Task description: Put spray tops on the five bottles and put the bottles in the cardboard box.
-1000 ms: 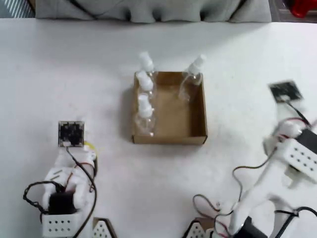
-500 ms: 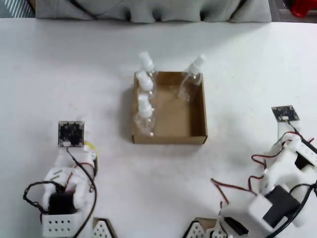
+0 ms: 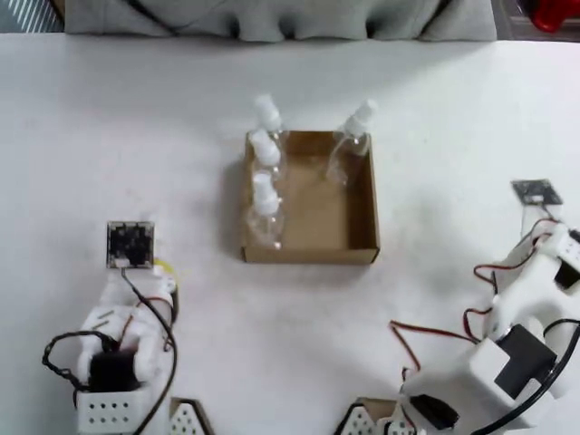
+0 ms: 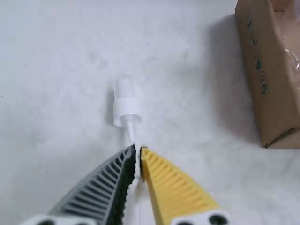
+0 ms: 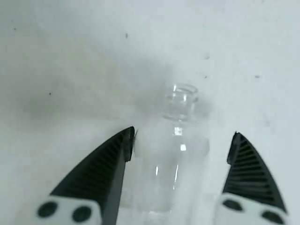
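A loose white spray top (image 4: 125,108) lies on the table, and my left gripper (image 4: 138,151) is shut on its thin dip tube, grey and yellow fingers pressed together. A clear bottle (image 5: 174,145) with a bare neck lies between the wide-apart black fingers of my open right gripper (image 5: 180,143), untouched by either. The cardboard box (image 3: 359,237) sits mid-table. Three capped bottles (image 3: 265,204) line its left side and one capped bottle (image 3: 349,138) leans at its far right corner. The left arm (image 3: 118,344) is at the near left, the right arm (image 3: 530,304) at the near right.
The box's side wall (image 4: 269,70) stands off to one side of the left gripper. Red and black cables (image 3: 435,331) trail on the table near the right arm. Grey cushions (image 3: 272,20) line the far edge. White tabletop lies between the arms and the box.
The right arm has swung out toward the table's right side and folded lower, its wrist board shifting nearer. The left arm and the bottles in the box have not moved.
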